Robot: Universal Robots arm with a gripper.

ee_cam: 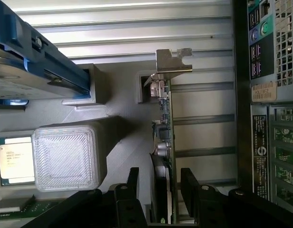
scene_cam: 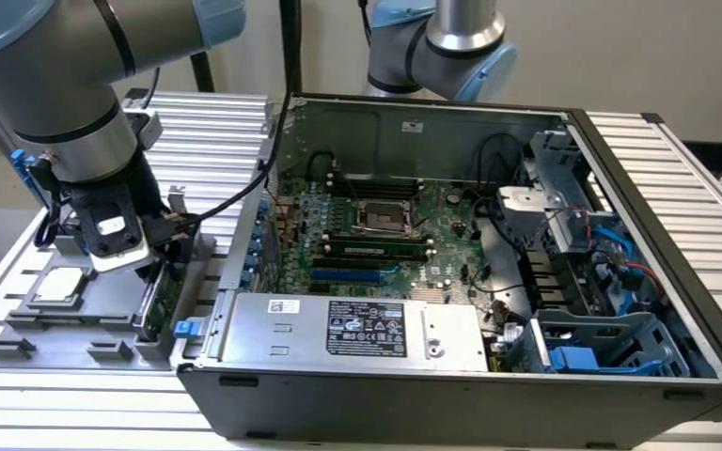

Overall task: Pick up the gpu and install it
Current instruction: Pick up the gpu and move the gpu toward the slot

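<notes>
In the exterior view the processor chip (scene_cam: pixel 60 285) lies in the grey tray (scene_cam: pixel 54 331); at its three o'clock the gpu (scene_cam: pixel 150 310) stands on edge in a slot. The claw (ee_cam: pixel 161 176) straddles it, jaws apart with a gap each side, gripping nothing. Further toward three o'clock sits the open computer case (scene_cam: pixel 462 399). Closing off-centre could likely shove the card sideways and jam it.

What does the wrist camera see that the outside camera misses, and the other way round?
Wrist view: the rear ports of the case, and the open claw straddling the gpu with a gap each side. Exterior view: the arm, plus the motherboard and power supply inside the case. Both: the gpu standing on edge in its grey holder, near the processor chip.
</notes>
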